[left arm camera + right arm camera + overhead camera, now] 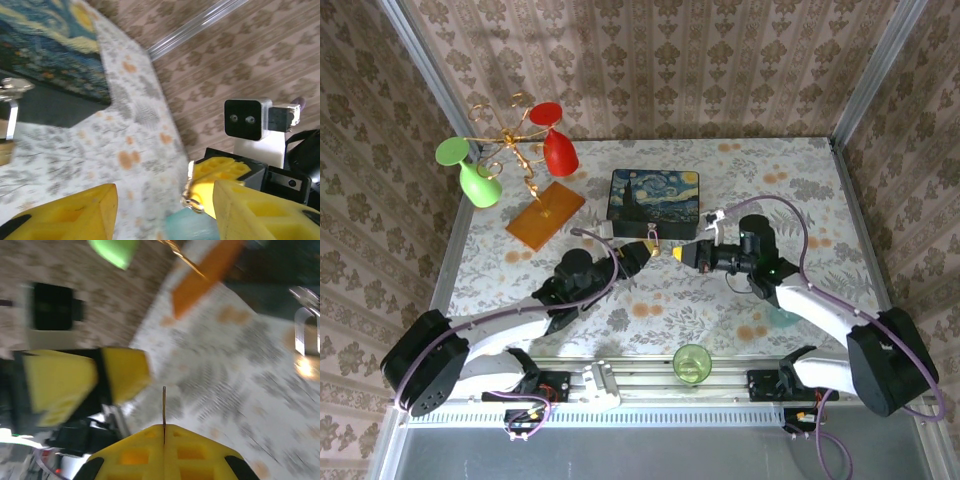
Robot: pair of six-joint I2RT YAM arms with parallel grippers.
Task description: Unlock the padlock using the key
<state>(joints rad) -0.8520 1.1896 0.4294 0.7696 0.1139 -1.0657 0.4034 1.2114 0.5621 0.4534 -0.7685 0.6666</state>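
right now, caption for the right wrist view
Right tool shut on the key, thin blade sticking out past its tips; padlock blurred at the right edge.

In the left wrist view the padlock (9,117) is blurred and cut off by the left edge. In the right wrist view it is a smear, and the key (163,407) shows only edge-on, its lower part hidden between the right gripper (164,429) fingers.

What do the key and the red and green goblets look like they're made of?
The key: probably metal, a thin, stiff, dark blade seen edge-on, pinched in the jaws of the right gripper. The red goblet and the green goblet: glossy plastic or coloured glass; opaque, even colour with soft highlights leaves it open.
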